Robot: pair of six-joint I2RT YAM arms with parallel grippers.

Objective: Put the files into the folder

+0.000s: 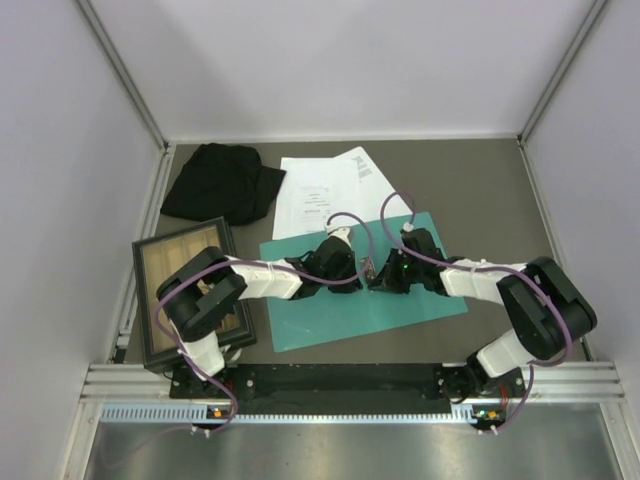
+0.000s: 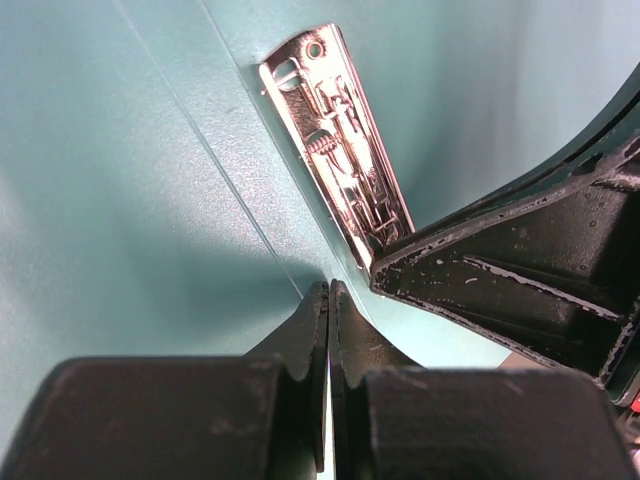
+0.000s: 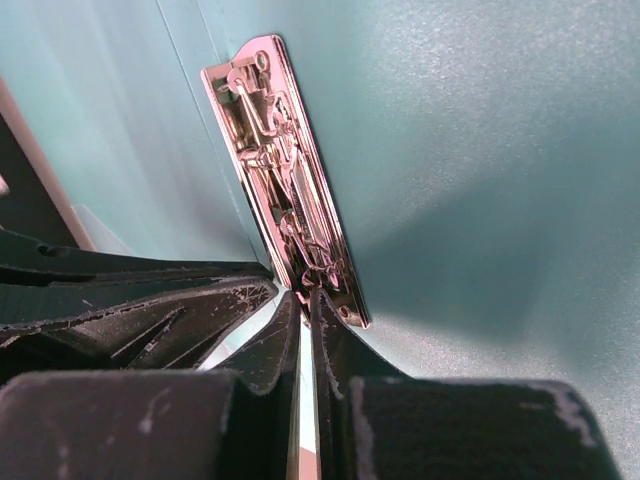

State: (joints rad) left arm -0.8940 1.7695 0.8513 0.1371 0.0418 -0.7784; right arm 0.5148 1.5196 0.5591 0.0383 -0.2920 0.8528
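Closest to the lens: scuffed black fingers of the left gripper (image 2: 328, 292), clenched tip to tip with nothing between them, poised over the crease of the folder (image 2: 120, 200). Just beside, the right gripper (image 3: 305, 296), likewise squeezed shut, tips set against the near end of the clip mechanism (image 3: 285, 180); cannot tell whether any part of it is nipped. Bright chrome on that clip, long and narrow, riveted along the spine, its lower end hidden from the left wrist by the right gripper's body. Opened flat in the middle of the table (image 1: 480, 200), thin matte teal card, centre covered from above by both arms reaching in. Just past its far edge and outside it, the files (image 1: 320, 195): white printed sheets, loosely fanned. Against their left side, a crumpled black cloth (image 1: 222, 182). Left of the folder, a dark-framed wooden tray (image 1: 147, 300), partly under the left arm. Grey-brown tabletop, pale plain walls (image 1: 60, 150) on three sides, a ribbed aluminium rail (image 1: 340, 385) along the near edge, purple cables (image 1: 400, 205) looping off both arms.
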